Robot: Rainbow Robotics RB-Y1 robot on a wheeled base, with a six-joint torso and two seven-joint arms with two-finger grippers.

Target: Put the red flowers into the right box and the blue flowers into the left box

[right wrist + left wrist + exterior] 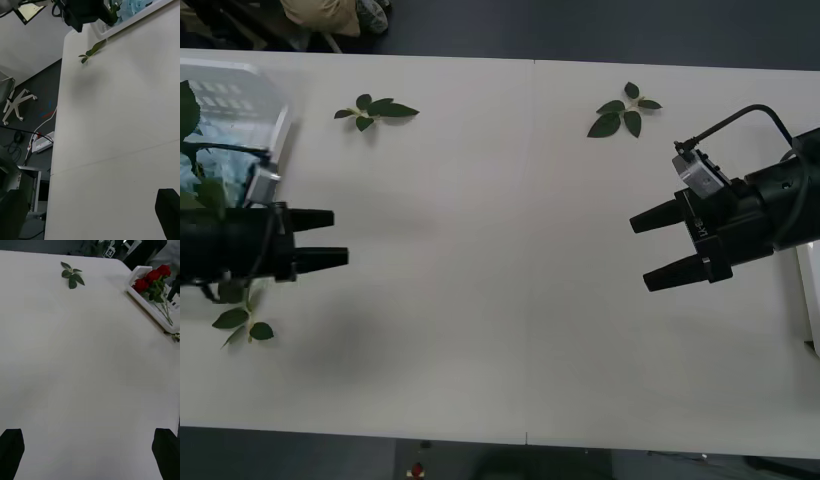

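The blue flowers (212,140) lie in the left box (235,92) at the table's far left, seen too as pale clusters (132,6) behind its rim (129,19). The red flowers (152,276) rest in the right box (150,308), whose edge (810,300) shows at the table's right. My left gripper (330,238) hovers open beside the left box, its black fingers (11,453) apart over bare table. My right gripper (652,250) hangs open near the right box, with nothing between its fingers (170,212).
Loose green leaf sprigs lie on the white table: one at the back left (375,109), one at the back right (623,114), and one under the left arm (242,322). The table's front edge runs well below both arms.
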